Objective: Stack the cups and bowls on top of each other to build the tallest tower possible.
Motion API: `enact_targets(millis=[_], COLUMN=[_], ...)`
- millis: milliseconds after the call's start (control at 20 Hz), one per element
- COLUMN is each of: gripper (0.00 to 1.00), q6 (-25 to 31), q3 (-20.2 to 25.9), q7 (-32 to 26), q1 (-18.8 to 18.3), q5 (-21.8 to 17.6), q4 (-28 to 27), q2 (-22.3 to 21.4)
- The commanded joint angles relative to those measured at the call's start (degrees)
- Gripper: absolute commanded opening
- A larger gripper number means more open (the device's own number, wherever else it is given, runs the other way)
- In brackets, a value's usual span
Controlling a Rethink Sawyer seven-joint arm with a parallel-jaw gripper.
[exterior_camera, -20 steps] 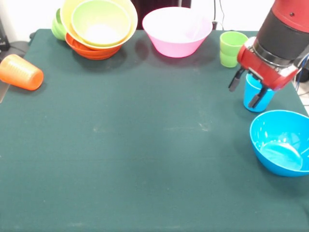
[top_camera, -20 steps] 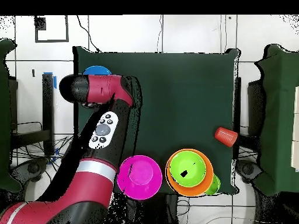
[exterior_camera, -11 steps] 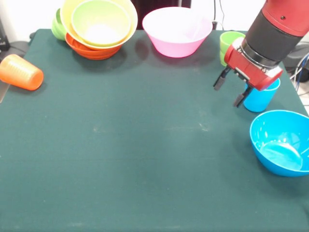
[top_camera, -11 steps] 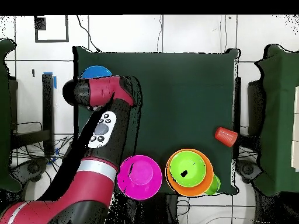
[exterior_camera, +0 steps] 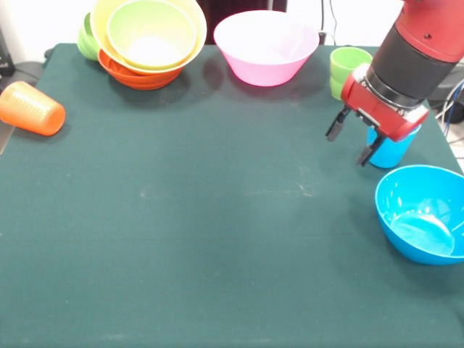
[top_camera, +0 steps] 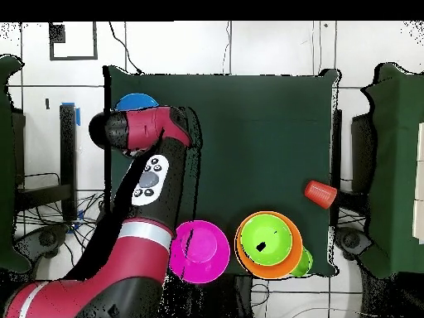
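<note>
Bare table centre [exterior_camera: 217, 217], bowls [exterior_camera: 148, 40] and cups [exterior_camera: 348, 69] crowding edges

The gripper [exterior_camera: 351, 144], jaws spread and empty, hovers beside the light blue cup [exterior_camera: 392, 148].

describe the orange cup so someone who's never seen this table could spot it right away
Start at the stack of nested bowls in one far corner of the green table, then follow that side edge toward the camera. The orange cup lies there alone. It is the only cup tipped on its side; the lime green cup and light blue cup stand upright across the table.
</note>
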Motion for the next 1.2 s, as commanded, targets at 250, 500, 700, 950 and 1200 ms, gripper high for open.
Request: enact_targets(millis=[250,500,700,950,1200], gripper=[1.00,1.00,1.00,1.00,1.00], q6=[5.06,14.98,22.48,26.82,27.28], q3=[10.70,7.64,5.58,3.92,2.83], q7=[-5.28,4.83,7.94,10.82,11.78], q1=[-3.07,0.29,1.46,2.62,3.32], q5=[-0.85,1.05,1.67,2.67,3.46], q4=[-0.35,-12.09,-18.78,-23.43,-24.70], q2=[2.29,7.29,9.58,11.33,12.02])
